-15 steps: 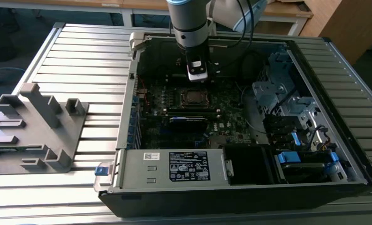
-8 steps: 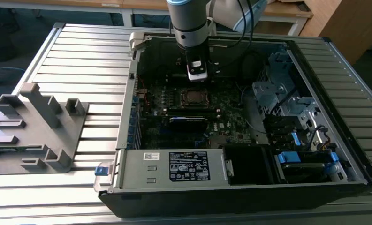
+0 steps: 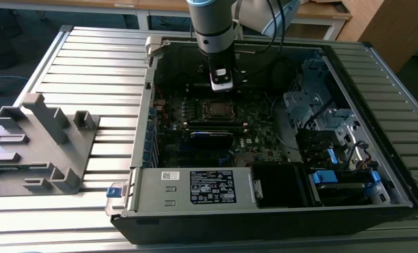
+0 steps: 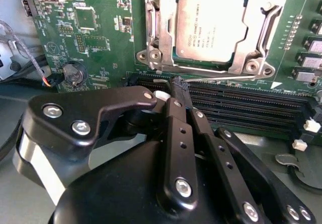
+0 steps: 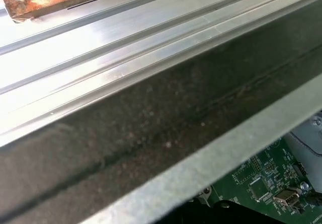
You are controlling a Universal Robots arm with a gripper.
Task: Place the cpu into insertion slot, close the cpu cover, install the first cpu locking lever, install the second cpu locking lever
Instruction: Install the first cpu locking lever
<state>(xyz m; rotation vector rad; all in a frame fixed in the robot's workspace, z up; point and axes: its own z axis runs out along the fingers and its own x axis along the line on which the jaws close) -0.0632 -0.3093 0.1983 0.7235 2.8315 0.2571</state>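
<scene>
While the claw (image 4: 182, 85) hangs over the memory slots (image 4: 241, 100) with fingers together and empty, the cpu (image 4: 210, 26) sits in the insertion slot (image 3: 216, 108), the cpu cover (image 4: 160, 30) closed around it, inside the computer case (image 3: 194, 187) on the worktop (image 3: 75, 68).

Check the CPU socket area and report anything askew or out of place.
Nothing stands out. In the second wrist view the cpu sits flat and square in the insertion slot, the cpu cover frames it, and the gripper is shut beside the socket, holding nothing.
</scene>
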